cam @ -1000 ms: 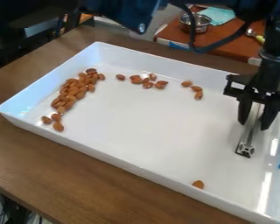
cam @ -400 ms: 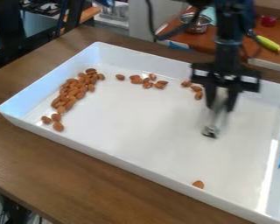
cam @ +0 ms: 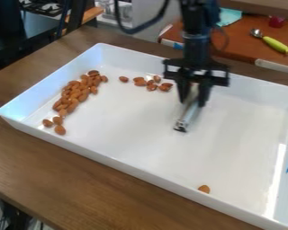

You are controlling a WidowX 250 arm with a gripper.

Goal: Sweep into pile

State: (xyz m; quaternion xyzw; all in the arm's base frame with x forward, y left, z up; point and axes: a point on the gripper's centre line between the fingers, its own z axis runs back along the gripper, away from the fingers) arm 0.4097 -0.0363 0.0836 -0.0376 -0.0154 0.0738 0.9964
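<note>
A brown wooden table (cam: 26, 152) carries a big white tray (cam: 110, 159) with raised walls. Behind it is a reddish-brown surface (cam: 249, 47). The black gripper (cam: 193, 95) hangs over the tray, a little beyond its middle. Its fingers stand slightly apart, one on each side of a slim metal bar (cam: 188, 114), and are closed on it. The bar slants down toward the left of the view; whether its foot touches the tray floor, I cannot tell.

The largest group of almonds (cam: 74, 95) lies in a long heap beside the tray's left wall, with a few at its near end. A smaller cluster (cam: 151, 84) sits near the far wall, and one almond (cam: 123, 79) lies between the two groups. Another single almond (cam: 204, 189) rests just beside the near wall, well apart from the rest.

Compared with the earlier frames, the gripper and bar have travelled from the right side of the tray toward its middle. Three almonds that showed near the far wall are now hidden behind the gripper. The heap, the cluster and both single almonds lie where they did.
</note>
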